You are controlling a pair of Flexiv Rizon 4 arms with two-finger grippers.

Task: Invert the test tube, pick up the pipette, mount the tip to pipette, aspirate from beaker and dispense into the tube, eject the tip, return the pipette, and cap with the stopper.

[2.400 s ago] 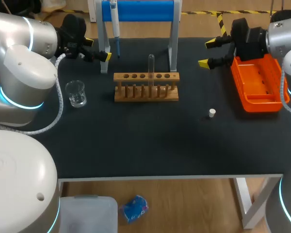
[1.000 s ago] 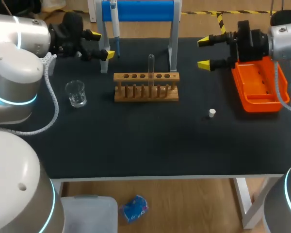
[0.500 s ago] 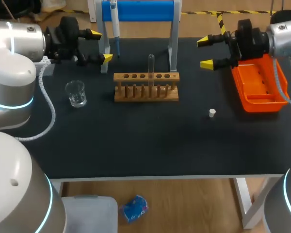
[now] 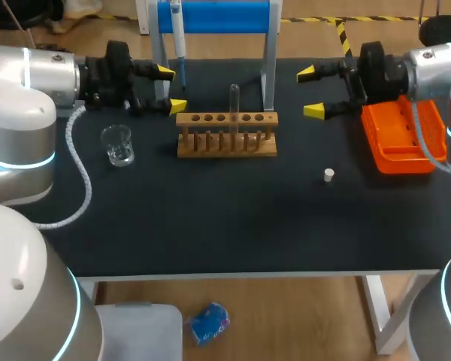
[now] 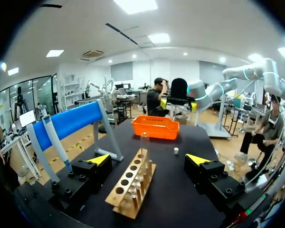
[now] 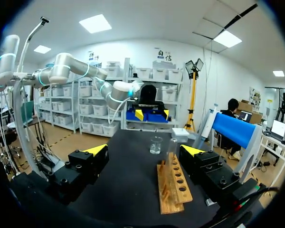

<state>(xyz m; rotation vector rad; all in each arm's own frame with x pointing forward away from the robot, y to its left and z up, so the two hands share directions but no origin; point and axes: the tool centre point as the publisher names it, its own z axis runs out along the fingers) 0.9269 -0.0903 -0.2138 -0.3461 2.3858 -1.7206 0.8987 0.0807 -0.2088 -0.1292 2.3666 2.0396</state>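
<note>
Stopper [image 4: 328,175], small and white, lay nearest on the black bench [image 4: 233,226], alone. Beyond stood the clear glass beaker [image 4: 118,145] and the wooden rack [image 4: 226,144] holding the upright glass test tube [image 4: 234,100]. The left gripper [image 4: 171,89] and right gripper [image 4: 310,92] flanked the rack, both wide and empty. Farthest, the white pipette [image 4: 178,41] hung from the blue-barred stand [image 4: 214,16]; an orange plastic tray [image 4: 398,143] sat beneath the right arm.

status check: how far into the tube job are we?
Nothing looks done. The tube stands in the rack, pipette hangs on its stand, stopper lies loose on the table. In hand: nothing; left end effector and right end effector are open, flanking the rack. All steps remain.
</note>
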